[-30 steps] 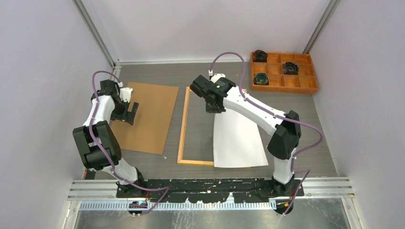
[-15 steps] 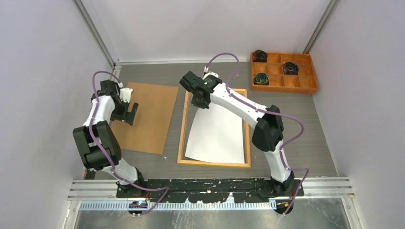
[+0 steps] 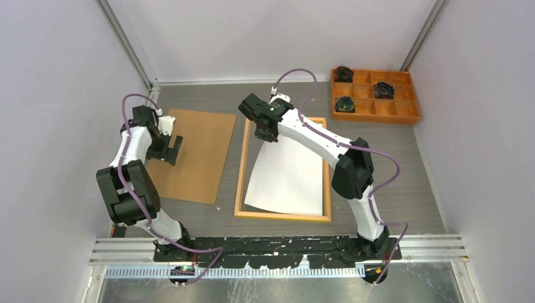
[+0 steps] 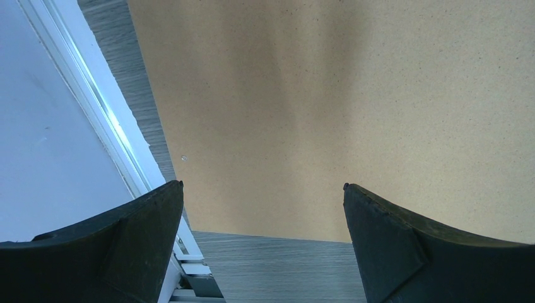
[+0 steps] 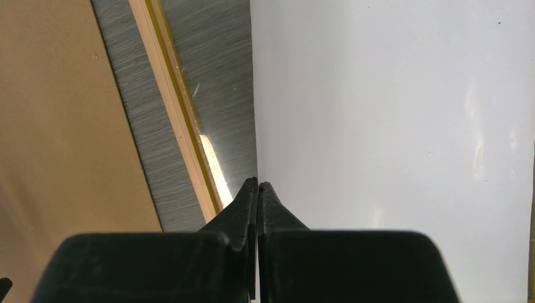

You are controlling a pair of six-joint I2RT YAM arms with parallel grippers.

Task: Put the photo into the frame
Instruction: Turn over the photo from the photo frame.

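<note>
Now the photo (image 3: 287, 177) lies white side up inside the frame (image 3: 241, 170), a smooth glossy sheet, slightly bowed and skewed. Its near edge sits just inside the frame's near rail, and its right edge runs along the right rail. A wedge of grey, brushed-looking worktop (image 3: 391, 170) shows between the sheet and the frame's left rail. The frame is a thin rectangle of pale wood, and the right wrist view shows a yellow line along its inner lip. The right gripper (image 3: 265, 136) hangs over the frame's far left corner with its black fingers pressed flat together at the photo's edge. The sheet seems nipped between them, though the tips hide the contact itself. Left of the frame lies a brown backing board (image 3: 195, 158), flat and finely speckled like fibreboard. The left gripper (image 3: 171, 148) hovers over the board's left part, its jaws spread wide and holding nothing. An orange compartment tray (image 3: 375, 118) stands beyond the frame's far right corner. A second ago the photo overhung the frame's right and near rails, and the right gripper was nearer the frame's middle. The left arm has not moved.
</note>
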